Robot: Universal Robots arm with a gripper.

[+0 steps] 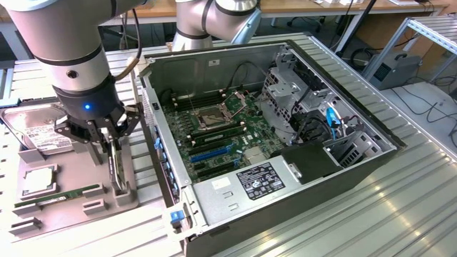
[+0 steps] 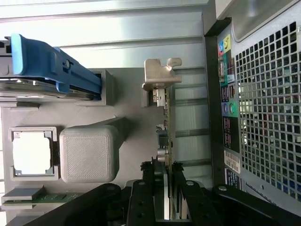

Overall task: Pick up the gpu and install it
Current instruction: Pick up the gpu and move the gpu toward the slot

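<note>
Grips with black-fingered gripper [image 2: 163, 165], jaws clamped on upper edge of thin black gpu card [image 2: 165, 117], silver metal bracket [image 2: 160, 75] at one end. Stands on edge in grey plastic holder tray [image 1: 71, 187]. Sits just beside open black computer case [image 1: 207, 67].

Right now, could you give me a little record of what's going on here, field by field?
Gripper: closed on the graphics card's edge
Graphics card: upright on edge, standing in its holder on the tray
Tray: grey, beside the computer, on the exterior view's left
Also on tray: hard drive, processor chip, memory stick
Computer: side open, circuit board exposed
</note>
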